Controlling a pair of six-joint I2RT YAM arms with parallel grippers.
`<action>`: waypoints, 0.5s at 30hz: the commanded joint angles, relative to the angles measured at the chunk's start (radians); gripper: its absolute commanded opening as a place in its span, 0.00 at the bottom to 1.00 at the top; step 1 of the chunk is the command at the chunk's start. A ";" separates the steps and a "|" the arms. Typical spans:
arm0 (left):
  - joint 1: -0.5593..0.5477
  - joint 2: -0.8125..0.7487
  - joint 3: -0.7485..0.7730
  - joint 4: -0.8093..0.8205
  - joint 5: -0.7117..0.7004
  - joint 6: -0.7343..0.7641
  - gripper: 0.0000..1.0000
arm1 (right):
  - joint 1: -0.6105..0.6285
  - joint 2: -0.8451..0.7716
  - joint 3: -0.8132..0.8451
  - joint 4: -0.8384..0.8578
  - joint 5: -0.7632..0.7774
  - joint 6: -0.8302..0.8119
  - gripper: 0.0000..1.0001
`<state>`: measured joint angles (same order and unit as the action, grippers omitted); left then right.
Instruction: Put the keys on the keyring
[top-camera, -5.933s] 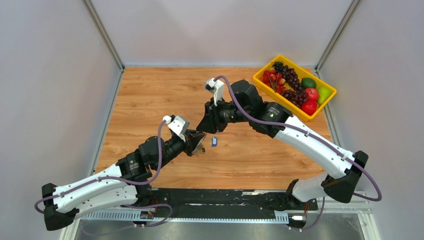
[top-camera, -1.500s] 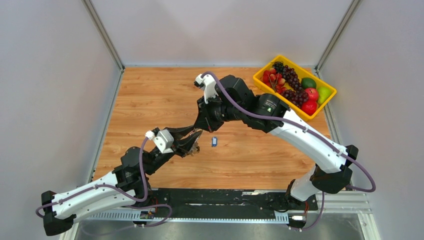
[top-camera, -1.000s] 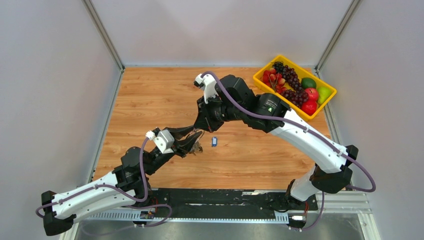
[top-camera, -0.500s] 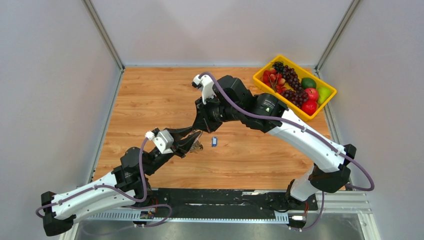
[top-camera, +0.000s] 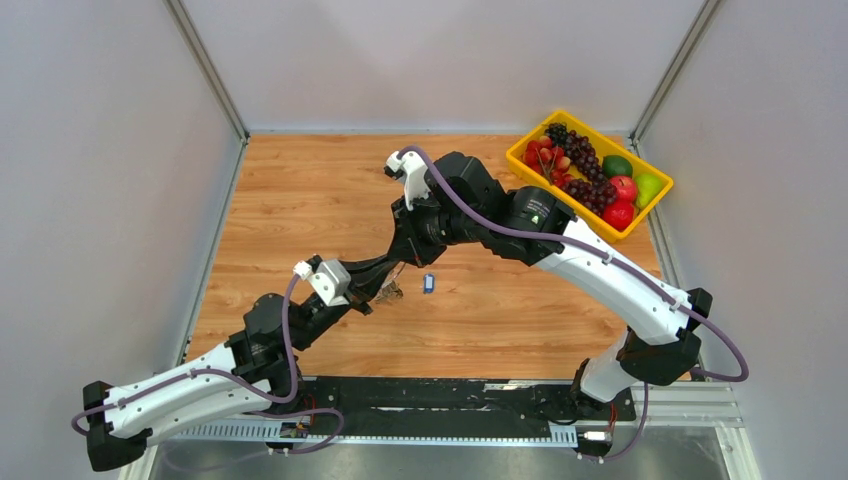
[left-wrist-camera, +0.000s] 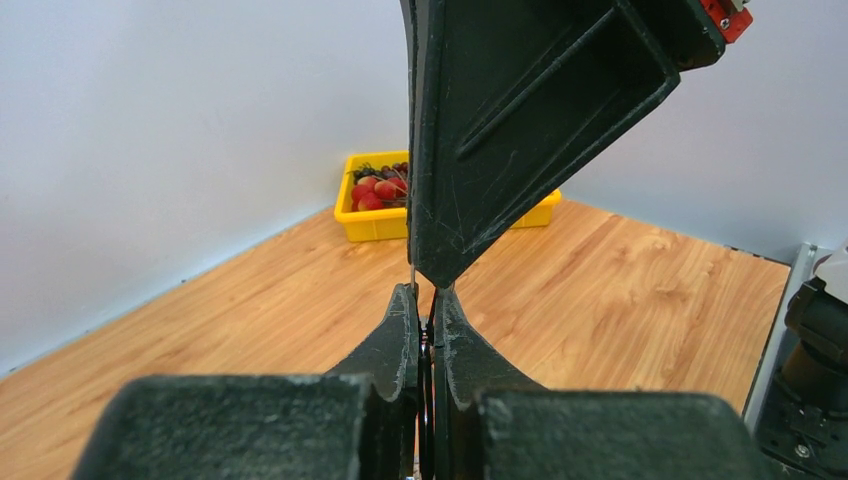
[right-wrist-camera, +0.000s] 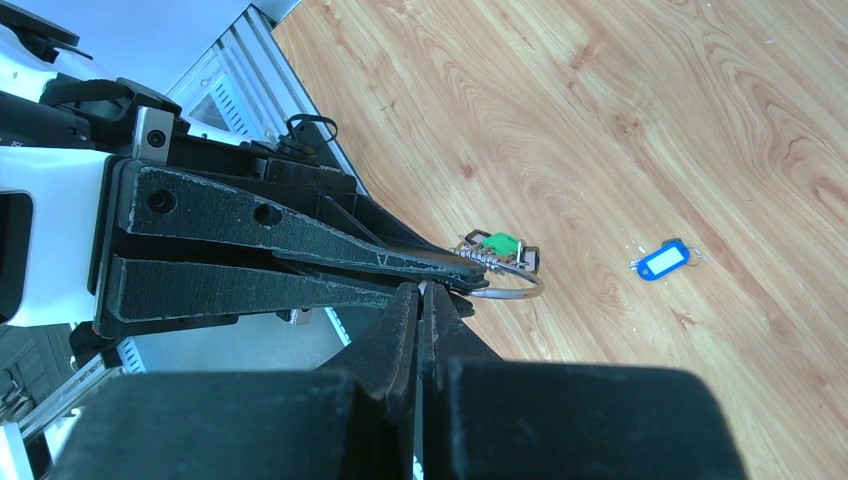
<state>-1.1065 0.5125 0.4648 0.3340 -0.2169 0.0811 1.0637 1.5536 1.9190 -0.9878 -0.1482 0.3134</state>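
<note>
The keyring (right-wrist-camera: 522, 293), a thin silver loop, sticks out from the tips of my left gripper (right-wrist-camera: 468, 277), which is shut on it high above the wood. A green-tagged key (right-wrist-camera: 499, 243) hangs on the loop beside a small metal coil. My right gripper (right-wrist-camera: 424, 290) is shut, its tips pressed against the left gripper's tips from above; a pale sliver shows between them, and I cannot tell what it is. In the left wrist view the right gripper (left-wrist-camera: 432, 272) meets my left gripper (left-wrist-camera: 425, 292) tip to tip. A blue-tagged key (top-camera: 428, 283) lies loose on the table just to the right.
A yellow basket (top-camera: 522, 156) of fruit stands at the back right corner, also in the left wrist view as the yellow basket (left-wrist-camera: 375, 226). White walls close in the table on three sides. A metal rail (top-camera: 430, 433) runs along the near edge.
My left gripper's jaws, spread half a second ago, have closed on the keyring. The right arm has barely moved and the blue-tagged key lies where it was.
</note>
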 joint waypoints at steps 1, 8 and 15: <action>-0.004 0.022 0.032 -0.023 0.010 -0.006 0.01 | 0.010 -0.007 0.063 0.053 -0.008 0.021 0.00; -0.004 0.034 0.043 -0.045 0.014 -0.015 0.22 | 0.009 -0.005 0.068 0.055 -0.008 0.023 0.00; -0.005 0.022 0.039 -0.046 0.014 -0.016 0.27 | 0.014 -0.006 0.071 0.054 -0.007 0.026 0.00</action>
<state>-1.1065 0.5369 0.4797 0.2993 -0.2115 0.0731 1.0668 1.5543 1.9362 -0.9936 -0.1429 0.3138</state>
